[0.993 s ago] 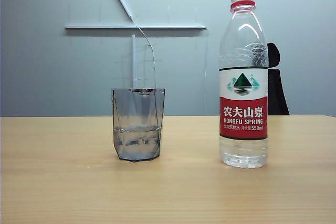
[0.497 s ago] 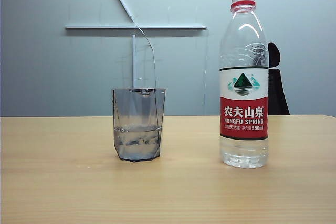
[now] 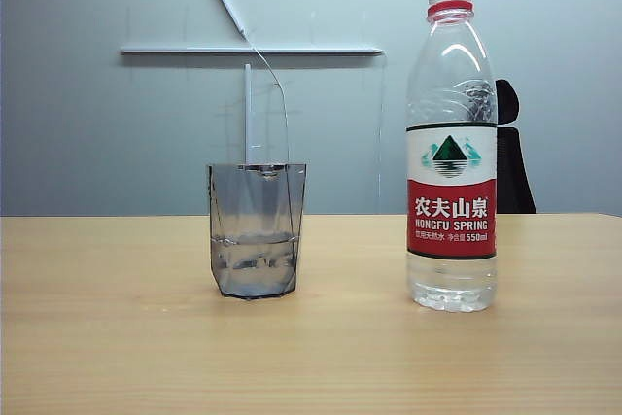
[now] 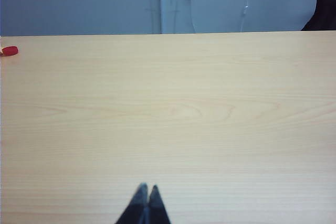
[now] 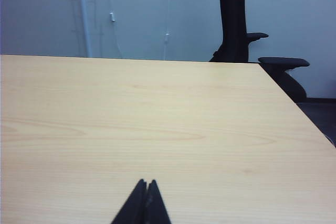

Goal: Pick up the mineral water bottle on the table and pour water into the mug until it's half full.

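**On the table: bottle set down, mug part-filled, both arms clear**

On the table (image 3: pixel 117 337), exterior view: mineral water bottle (image 3: pixel 451 153) upright at about 3 o'clock of centre, uncapped, red neck ring showing, water low in its base; mug (image 3: pixel 257 230) upright at about 9 o'clock of the bottle, well apart from it; water in the mug stands a little under half its height, by my reading; no spill visible on the wood.

Left gripper (image 4: pixel 146 192): fingertips pressed together, nothing between them; hovers over bare table; a small red item (image 4: pixel 9 51), possibly the cap, lies at the far edge toward 10 o'clock in that wrist view.

Right gripper (image 5: pixel 146 187): fingertips likewise together and empty, over bare table; office chair (image 5: pixel 236 19) beyond the table's far corner.

Neither gripper appears in the exterior view.

Progress, as judged: pour appears done, bottle back down; fill near the half mark, perhaps slightly short; little or nothing left.
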Tool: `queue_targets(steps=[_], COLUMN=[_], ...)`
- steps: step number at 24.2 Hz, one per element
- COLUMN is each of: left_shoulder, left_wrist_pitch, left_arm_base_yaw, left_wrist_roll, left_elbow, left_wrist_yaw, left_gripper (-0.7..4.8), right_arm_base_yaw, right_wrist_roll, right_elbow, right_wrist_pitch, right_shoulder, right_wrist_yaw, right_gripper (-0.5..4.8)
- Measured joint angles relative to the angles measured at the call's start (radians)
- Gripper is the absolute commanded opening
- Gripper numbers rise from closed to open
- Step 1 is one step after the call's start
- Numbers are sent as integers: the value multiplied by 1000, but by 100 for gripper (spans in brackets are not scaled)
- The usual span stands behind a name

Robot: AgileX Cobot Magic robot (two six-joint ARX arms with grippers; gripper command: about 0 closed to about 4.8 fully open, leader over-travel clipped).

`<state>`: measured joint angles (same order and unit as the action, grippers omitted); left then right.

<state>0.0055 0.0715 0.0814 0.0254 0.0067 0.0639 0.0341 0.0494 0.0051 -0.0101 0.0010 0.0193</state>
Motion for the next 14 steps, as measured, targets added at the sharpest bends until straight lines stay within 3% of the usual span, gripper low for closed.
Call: queue_targets(steps=[14], left_shoulder=[0], left_wrist_pitch=[0], left_arm_base_yaw=[0], left_wrist_roll=[0], left_elbow=[0], left_wrist_yaw=[0], left_gripper=[-2], right_arm_base_yaw=[0], right_wrist_roll=[30], right_elbow=[0], right_wrist_pitch=[-53], right_shoulder=[0], right_wrist_yaw=[2], right_gripper=[-6])
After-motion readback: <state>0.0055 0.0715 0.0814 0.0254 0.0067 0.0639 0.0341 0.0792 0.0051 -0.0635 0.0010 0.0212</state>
